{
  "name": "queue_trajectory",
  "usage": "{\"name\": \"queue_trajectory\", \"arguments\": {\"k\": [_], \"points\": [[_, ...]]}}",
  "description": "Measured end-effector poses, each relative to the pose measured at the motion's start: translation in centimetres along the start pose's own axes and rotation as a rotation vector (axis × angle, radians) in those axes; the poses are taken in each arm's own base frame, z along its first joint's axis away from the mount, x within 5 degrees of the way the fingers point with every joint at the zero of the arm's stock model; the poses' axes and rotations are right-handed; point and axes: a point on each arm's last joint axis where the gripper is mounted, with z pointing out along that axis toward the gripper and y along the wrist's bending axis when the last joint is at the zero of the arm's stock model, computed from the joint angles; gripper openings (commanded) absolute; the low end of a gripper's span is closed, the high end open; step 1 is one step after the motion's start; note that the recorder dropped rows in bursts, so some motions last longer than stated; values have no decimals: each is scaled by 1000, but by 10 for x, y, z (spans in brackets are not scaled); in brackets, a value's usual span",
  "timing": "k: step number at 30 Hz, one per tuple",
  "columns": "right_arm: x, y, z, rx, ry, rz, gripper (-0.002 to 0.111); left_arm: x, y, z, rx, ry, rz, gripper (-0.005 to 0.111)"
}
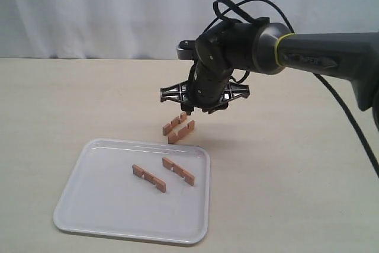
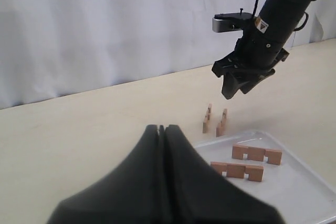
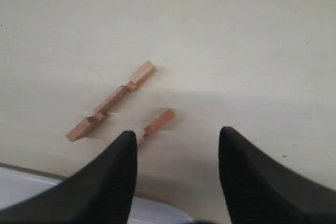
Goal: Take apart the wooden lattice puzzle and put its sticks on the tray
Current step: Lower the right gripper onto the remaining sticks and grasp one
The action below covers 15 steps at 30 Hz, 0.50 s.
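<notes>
The wooden lattice puzzle is in pieces: four separate reddish-brown sticks. Two sticks (image 1: pixel 174 122) (image 1: pixel 182 132) stand on edge side by side on the table, just beyond the far rim of the white tray (image 1: pixel 89 211). Two more sticks (image 1: pixel 148 178) (image 1: pixel 178 170) lie inside the tray. My right gripper (image 1: pixel 201 111) hangs open a little above the two table sticks (image 3: pixel 111 100) (image 3: pixel 157 123), holding nothing. My left gripper (image 2: pixel 161 127) is shut and empty, well back from the tray (image 2: pixel 304 182); it does not show in the exterior view.
A pale beige table top carries everything, and a white curtain hangs behind it. The right arm (image 1: pixel 320 54) and its black cable reach in from the right above the table.
</notes>
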Motion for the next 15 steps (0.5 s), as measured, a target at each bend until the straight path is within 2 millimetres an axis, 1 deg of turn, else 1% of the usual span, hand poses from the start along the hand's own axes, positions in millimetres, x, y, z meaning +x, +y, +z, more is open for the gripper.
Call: {"name": "queue_trajectory", "arguments": {"k": [3,10,12,15], "points": [[4,5,12,-41,24,58,47,0,0,0,0,0,0,0],[10,9,34,-60,32,119,46,0,0,0,0,0,0,0],[13,9,45,-63,36,131,46,0,0,0,0,0,0,0],[16,9,52,-56,49,132,46,0,0,0,0,0,0,0]]}}
